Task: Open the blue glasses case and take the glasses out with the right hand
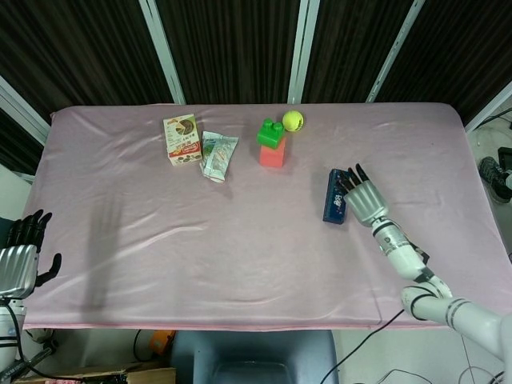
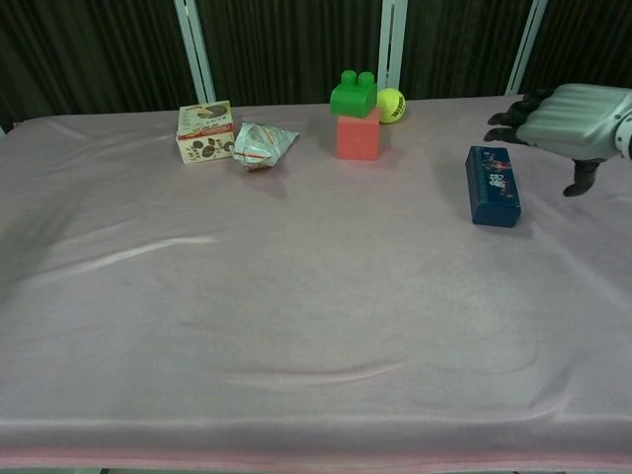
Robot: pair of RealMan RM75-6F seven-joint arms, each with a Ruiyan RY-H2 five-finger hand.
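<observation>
In the head view, the worktop [image 1: 160,240] carries one blue glasses case [image 1: 336,196], one small printed carton [image 1: 182,139], one crumpled packet [image 1: 217,154], one red block [image 1: 271,155] with one green block [image 1: 270,133] on top of it, and one yellow ball [image 1: 293,121]. The case lies closed at the right of the middle of the frame. The right hand [image 1: 364,198] is just beside its right edge, with its fingers [image 1: 352,178] spread and straight; it holds nothing, and I cannot tell if it touches the case. The left hand [image 1: 20,260] is at the lower left edge, fingers apart, empty.

In the chest view, the same six things show once each. The case [image 2: 493,186] is at the right. The right hand [image 2: 568,118] hangs over the worktop at the upper right, near the case but apart from it, its fingers [image 2: 509,117] loosely parted and holding nothing.
</observation>
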